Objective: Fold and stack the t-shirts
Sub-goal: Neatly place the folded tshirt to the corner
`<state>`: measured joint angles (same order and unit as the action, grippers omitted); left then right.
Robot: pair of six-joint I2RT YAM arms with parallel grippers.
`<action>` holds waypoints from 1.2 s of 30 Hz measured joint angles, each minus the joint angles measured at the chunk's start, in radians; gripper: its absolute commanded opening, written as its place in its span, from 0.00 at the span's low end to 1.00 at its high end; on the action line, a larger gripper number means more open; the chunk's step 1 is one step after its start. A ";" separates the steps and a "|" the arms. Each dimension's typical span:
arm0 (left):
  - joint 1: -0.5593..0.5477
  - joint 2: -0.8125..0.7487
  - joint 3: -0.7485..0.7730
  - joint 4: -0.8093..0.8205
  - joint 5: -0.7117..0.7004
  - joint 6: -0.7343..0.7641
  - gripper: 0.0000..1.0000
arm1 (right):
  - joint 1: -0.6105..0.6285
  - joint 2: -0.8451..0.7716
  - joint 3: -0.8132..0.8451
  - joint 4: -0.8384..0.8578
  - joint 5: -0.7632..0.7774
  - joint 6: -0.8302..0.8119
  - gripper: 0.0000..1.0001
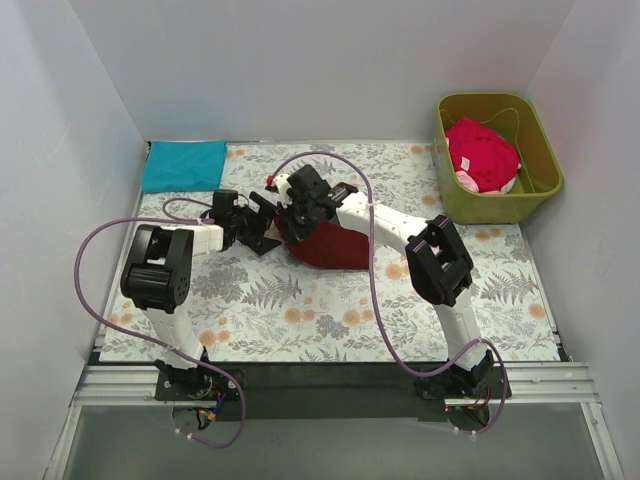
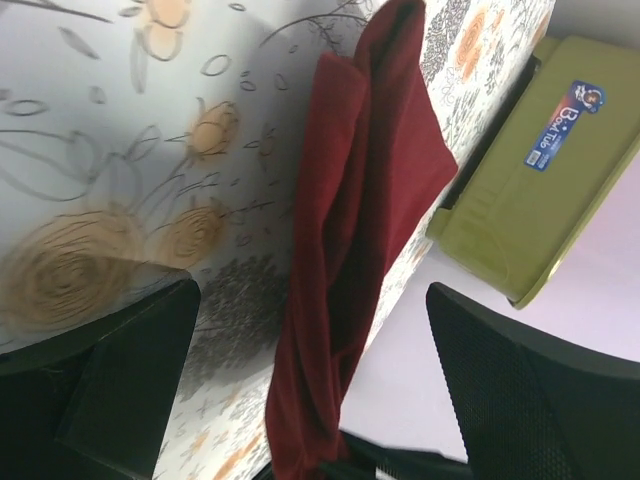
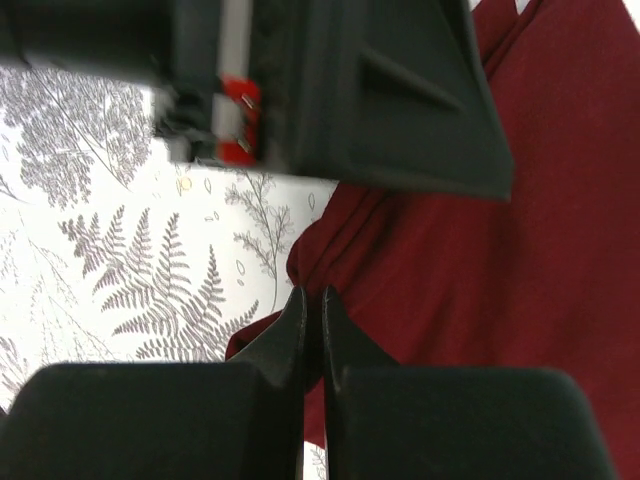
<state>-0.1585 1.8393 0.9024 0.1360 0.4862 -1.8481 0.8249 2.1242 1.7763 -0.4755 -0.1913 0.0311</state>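
The dark maroon t-shirt (image 1: 328, 246) is bunched at the table's middle, partly lifted. My right gripper (image 1: 303, 208) is shut on a fold of its left edge; in the right wrist view the fingertips (image 3: 312, 300) pinch the maroon cloth (image 3: 480, 250). My left gripper (image 1: 257, 226) is wide open right beside it; in its wrist view the maroon shirt (image 2: 365, 220) hangs between the spread fingers (image 2: 130, 380), untouched by the pads. The teal blue t-shirt (image 1: 183, 165) lies folded at the back left. The red-pink t-shirt (image 1: 482, 152) is crumpled inside the tub.
The olive-green tub (image 1: 545, 165) stands at the back right, also in the left wrist view (image 2: 540, 180). The floral tablecloth (image 1: 300, 320) covers the table. White walls close in the left, back and right sides. The two grippers are very close together.
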 measured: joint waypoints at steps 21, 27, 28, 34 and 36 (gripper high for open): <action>-0.112 0.150 0.163 -0.019 -0.169 -0.066 0.19 | 0.002 0.089 0.111 0.002 0.031 0.048 0.01; -0.114 0.169 0.209 -0.093 -0.195 -0.006 0.00 | 0.002 0.098 0.114 0.006 0.034 0.047 0.42; -0.114 0.169 0.227 -0.122 -0.209 0.027 0.00 | 0.000 0.097 0.114 0.007 0.034 0.040 0.49; -0.091 0.188 0.347 -0.286 -0.275 0.252 0.00 | -0.039 -0.001 0.026 0.003 0.028 -0.002 0.92; -0.076 0.200 0.391 -0.330 -0.302 0.347 0.00 | -0.064 -0.059 -0.018 -0.002 0.024 -0.024 0.98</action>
<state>-0.2344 2.0396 1.2938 -0.1940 0.1841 -1.5009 0.7605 2.0655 1.7588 -0.4778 -0.1669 0.0071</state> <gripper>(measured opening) 0.069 0.935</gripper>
